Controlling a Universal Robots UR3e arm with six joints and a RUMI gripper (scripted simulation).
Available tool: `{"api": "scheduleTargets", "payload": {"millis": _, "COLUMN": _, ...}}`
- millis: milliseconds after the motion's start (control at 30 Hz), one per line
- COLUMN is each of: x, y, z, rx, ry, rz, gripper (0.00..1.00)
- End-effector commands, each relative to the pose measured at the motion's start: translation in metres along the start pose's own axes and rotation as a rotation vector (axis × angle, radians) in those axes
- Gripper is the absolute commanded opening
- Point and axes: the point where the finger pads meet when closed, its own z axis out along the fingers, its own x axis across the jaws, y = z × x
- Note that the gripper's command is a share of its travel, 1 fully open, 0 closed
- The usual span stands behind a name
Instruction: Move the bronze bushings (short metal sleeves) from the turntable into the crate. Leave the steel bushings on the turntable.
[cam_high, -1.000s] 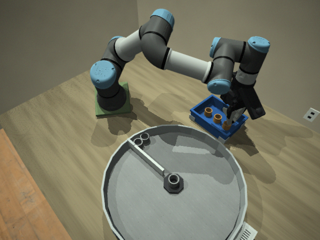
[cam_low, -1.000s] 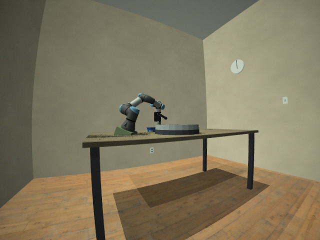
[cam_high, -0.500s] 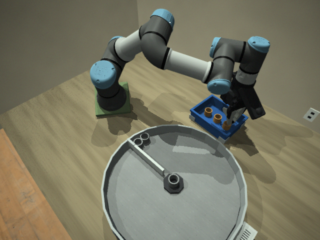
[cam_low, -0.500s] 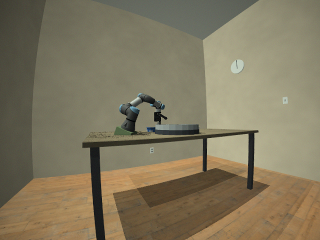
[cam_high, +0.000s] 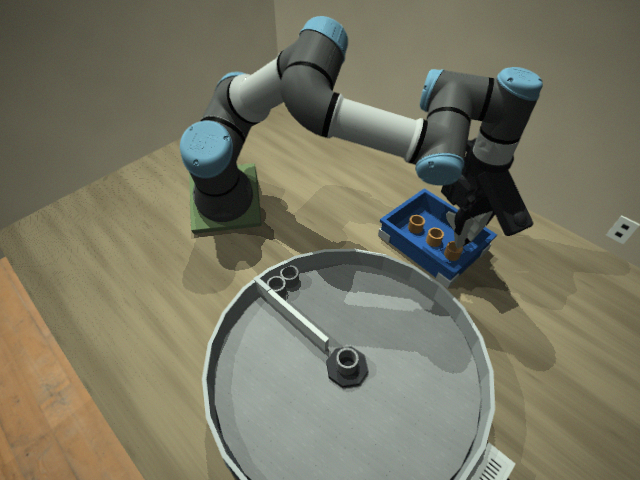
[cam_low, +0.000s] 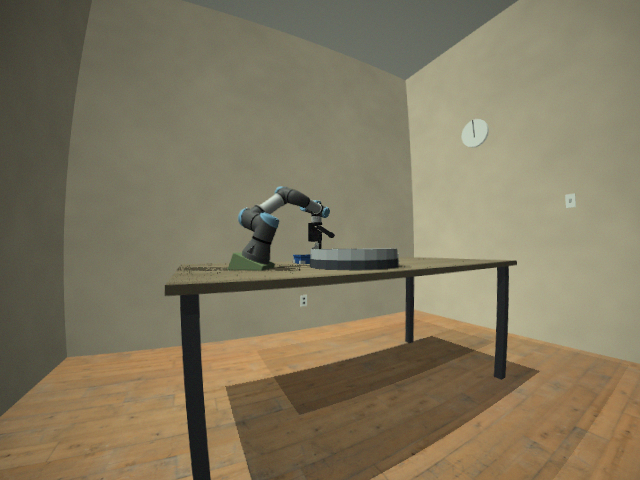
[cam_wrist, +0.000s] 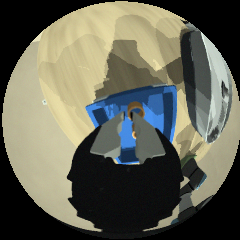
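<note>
Table (cam_high: 155, 320) (cam_low: 341, 276), one, wooden top, bearing all below
Arm (cam_high: 379, 124) (cam_low: 271, 201), one, on one green base plate (cam_high: 200, 226) (cam_low: 237, 262); elbow raised, forearm reaching out over the table, wrist bent so the tool points down into the crate
Turntable (cam_high: 207, 361) (cam_low: 354, 254) (cam_wrist: 187, 75), one, round and rimmed, with one pale straight bar (cam_high: 293, 312) and one dark hub (cam_high: 333, 373)
Crate (cam_high: 408, 254) (cam_low: 301, 258) (cam_wrist: 172, 120), one, blue, near the turntable
Gripper (cam_high: 459, 244) (cam_low: 317, 246) (cam_wrist: 127, 112), one; fingers drawn close together, tips at the rim of the nearest bushing; cannot tell whether they pinch its wall
Bronze bushings (cam_high: 434, 237) (cam_wrist: 135, 103), three, in a row in the crate; none on the visible turntable surface
Steel bushings (cam_high: 289, 273), two, upright side by side by the turntable's wall and the bar's outer end
Grey sleeve (cam_high: 347, 367), one, upright on the hub

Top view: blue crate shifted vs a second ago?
No. The blue crate sits in the same spot relative to the green base plate, no visible shift.
</note>
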Motion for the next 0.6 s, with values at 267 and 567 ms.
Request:
{"api": "scheduleTargets", "payload": {"millis": 267, "x": -0.001, "y": -0.001, "z": -0.023, "rx": 0.002, "ry": -0.002, "rz": 0.001, "gripper": 0.06}}
{"api": "scheduleTargets", "payload": {"millis": 567, "x": 0.000, "y": -0.001, "z": -0.045, "rx": 0.002, "ry": -0.002, "rz": 0.001, "gripper": 0.06}}
